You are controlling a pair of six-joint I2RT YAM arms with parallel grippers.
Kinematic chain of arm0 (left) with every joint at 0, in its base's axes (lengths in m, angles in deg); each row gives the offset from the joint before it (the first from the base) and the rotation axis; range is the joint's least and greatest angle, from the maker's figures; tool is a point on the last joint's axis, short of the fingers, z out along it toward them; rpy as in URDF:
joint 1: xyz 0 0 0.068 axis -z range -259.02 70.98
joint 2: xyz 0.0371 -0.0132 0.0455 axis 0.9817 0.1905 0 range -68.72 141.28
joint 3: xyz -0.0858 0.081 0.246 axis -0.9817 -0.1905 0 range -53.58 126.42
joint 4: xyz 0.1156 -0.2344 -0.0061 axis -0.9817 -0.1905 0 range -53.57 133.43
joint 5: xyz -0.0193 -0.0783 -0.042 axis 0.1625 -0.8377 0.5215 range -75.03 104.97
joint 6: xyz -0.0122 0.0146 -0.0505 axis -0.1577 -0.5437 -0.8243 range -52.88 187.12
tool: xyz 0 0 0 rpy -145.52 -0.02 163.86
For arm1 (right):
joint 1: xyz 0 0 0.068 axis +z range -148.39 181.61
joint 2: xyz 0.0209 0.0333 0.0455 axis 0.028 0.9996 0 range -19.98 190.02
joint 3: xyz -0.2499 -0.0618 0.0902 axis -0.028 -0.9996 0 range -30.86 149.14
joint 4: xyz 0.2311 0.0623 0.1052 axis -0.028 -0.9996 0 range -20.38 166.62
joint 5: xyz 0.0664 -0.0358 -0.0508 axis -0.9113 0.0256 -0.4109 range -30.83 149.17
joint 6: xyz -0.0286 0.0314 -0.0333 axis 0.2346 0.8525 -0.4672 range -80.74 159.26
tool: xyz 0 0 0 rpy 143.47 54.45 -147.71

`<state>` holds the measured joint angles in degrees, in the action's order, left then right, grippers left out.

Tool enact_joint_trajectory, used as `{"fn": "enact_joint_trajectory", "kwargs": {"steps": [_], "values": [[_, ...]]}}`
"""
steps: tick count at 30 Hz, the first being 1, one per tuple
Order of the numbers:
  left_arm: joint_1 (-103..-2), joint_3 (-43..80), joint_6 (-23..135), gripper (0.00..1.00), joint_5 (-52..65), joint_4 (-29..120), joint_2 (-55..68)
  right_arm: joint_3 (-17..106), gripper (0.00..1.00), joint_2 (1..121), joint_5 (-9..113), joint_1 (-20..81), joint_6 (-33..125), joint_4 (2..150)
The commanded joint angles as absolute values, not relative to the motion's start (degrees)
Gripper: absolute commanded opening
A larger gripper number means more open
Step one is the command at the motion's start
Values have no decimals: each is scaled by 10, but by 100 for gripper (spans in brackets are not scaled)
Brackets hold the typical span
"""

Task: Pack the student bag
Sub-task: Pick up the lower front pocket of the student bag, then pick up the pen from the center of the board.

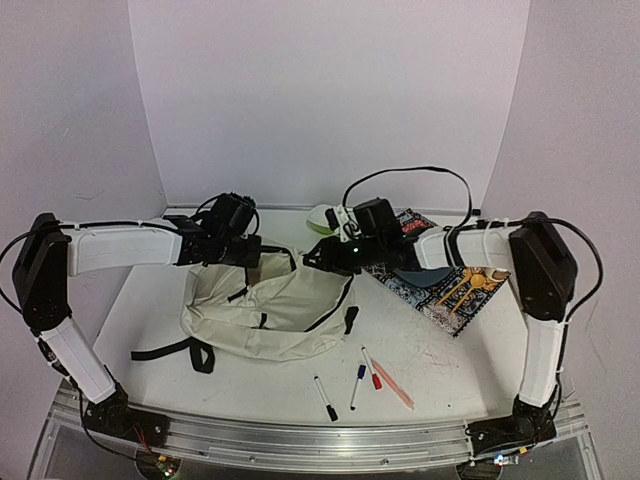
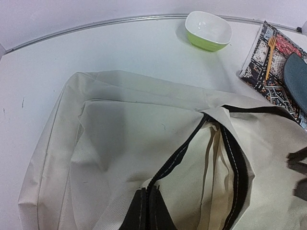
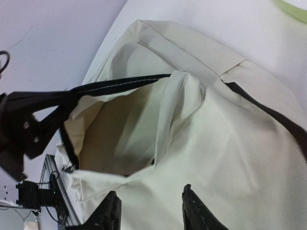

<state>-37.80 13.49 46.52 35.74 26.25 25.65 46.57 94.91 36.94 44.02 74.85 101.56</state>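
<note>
The cream student bag point(image 1: 270, 312) lies flat left of the table's middle, its black-zippered mouth pulled open toward the back. My left gripper point(image 1: 254, 256) is shut on the bag's black zipper edge; in the left wrist view its fingers point(image 2: 149, 211) pinch that edge of the bag point(image 2: 120, 129). My right gripper point(image 1: 316, 258) is open, just above the cream fabric beside the opening; in the right wrist view point(image 3: 151, 211) its fingers straddle the cloth of the bag point(image 3: 230, 134) without closing on it. The inside of the bag looks empty.
A green bowl point(image 1: 322, 217) point(image 2: 208, 31) sits at the back. A patterned placemat point(image 1: 440, 285) at the right carries a yellow fork point(image 1: 462, 287) and a dark oval thing point(image 1: 415, 272). Three markers point(image 1: 357, 386) and a pink stick point(image 1: 392, 384) lie near the front.
</note>
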Motion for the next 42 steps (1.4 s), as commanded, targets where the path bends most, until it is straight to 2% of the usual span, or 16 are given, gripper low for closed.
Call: {"fn": "enact_joint_trajectory", "kwargs": {"steps": [1,11,20,33,42], "values": [[-381,127,492,0,359,311,231,424,48,825,400,440,667,915],[-381,111,499,0,355,332,209,314,52,660,515,453,648,707],[-381,101,494,0,362,346,201,248,51,618,568,499,692,572],[-381,89,489,0,348,370,202,216,50,674,574,578,738,499],[-381,86,487,0,341,372,199,219,37,730,572,592,732,492]]}}
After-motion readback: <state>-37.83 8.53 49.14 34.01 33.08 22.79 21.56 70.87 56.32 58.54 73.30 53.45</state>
